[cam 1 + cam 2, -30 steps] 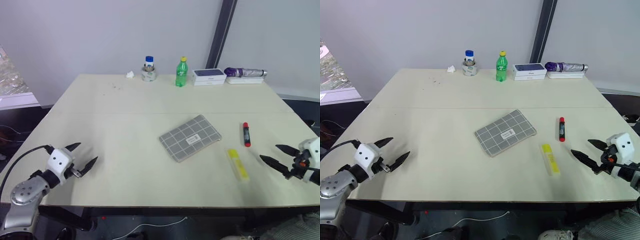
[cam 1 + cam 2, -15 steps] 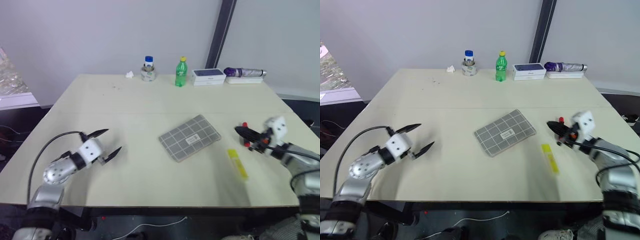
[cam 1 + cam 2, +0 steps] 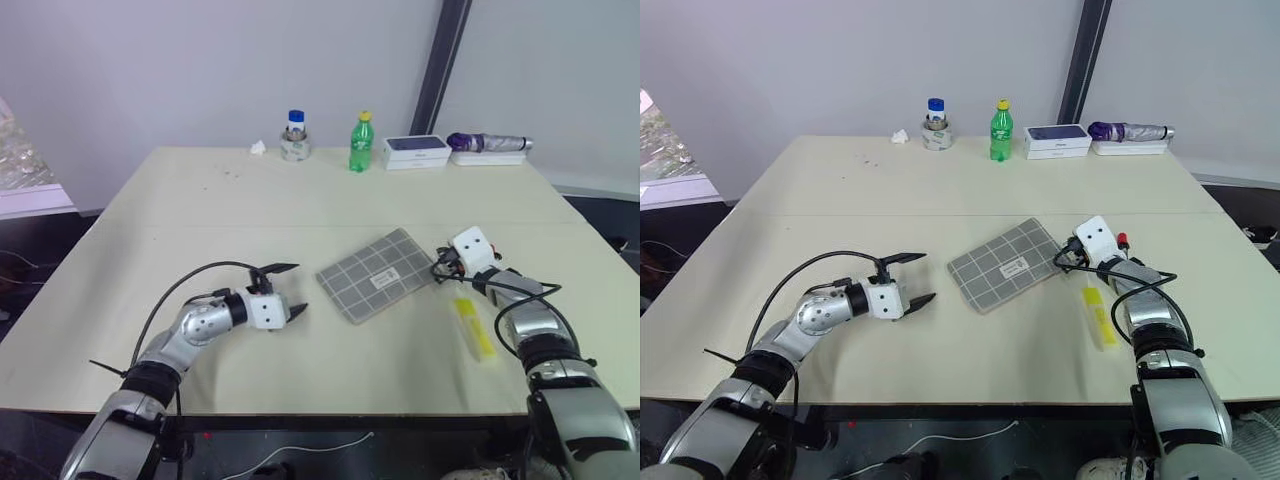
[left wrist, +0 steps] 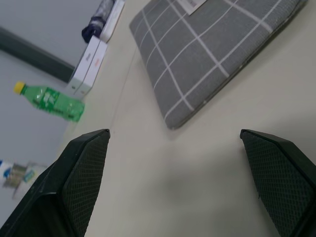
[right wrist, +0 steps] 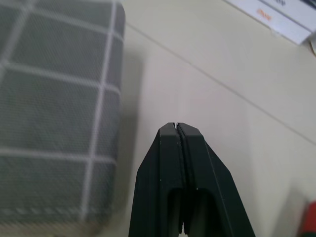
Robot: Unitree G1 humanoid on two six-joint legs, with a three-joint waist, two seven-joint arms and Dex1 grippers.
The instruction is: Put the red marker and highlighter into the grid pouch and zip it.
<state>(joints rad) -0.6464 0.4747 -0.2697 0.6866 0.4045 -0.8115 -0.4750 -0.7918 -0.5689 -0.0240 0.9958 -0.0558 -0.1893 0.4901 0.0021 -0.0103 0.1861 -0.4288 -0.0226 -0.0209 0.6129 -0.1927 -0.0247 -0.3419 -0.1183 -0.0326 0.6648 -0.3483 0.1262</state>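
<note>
The right hand [image 5: 177, 129] has its two black fingers pressed flat together with nothing between them; a second ago they stood apart near the counter's right edge. It has since swung inward and now sits just beside the right corner of the grid pouch [image 3: 381, 275]. The left hand [image 3: 284, 291] is spread wide and empty, its fingers [image 4: 81, 177] framing the pouch's near corner from a short way off. It too has come in, from the counter's left front edge toward the middle.

The grid pouch lies flat and turned at an angle in the middle of the counter [image 3: 200, 210], in the same place as before. The highlighter [image 3: 475, 326] lies to the pouch's right, near the right forearm, unmoved. The red marker [image 3: 1123, 240] shows as a red tip behind the right hand in the right eye view. The left eye view hides most of it, so whether it has shifted is hard to say. A sliver of red [image 5: 310, 217] at the edge of the right wrist view is probably the same marker.

Along the far edge stand a green bottle [image 3: 360, 144] and a white and dark-blue box [image 3: 416, 150]. The left wrist view shows both lying beyond the pouch.
</note>
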